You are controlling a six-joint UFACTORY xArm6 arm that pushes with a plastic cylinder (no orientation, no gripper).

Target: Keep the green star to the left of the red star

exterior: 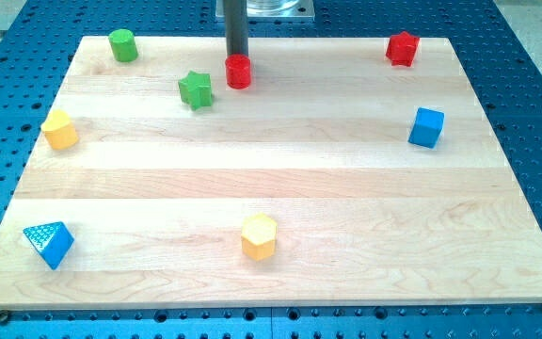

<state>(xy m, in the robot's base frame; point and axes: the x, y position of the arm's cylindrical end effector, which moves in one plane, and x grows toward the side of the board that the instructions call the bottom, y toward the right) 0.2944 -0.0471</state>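
Landmark: green star [196, 89]. Nearest the view's bottom, a yellow hexagonal block [259, 235] sits well below the star and slightly right; a blue triangular block [49, 243] lies far below-left. A yellow block [60, 130] rests left and lower; a blue cube [426, 127] far right. A red cylinder [238, 72] stands just right of the star. My tip [237, 56] touches that cylinder's far side; it is a bare rod, grasping nothing. A green cylinder [122, 44] lies above-left; the red star [402, 48] far right, higher.
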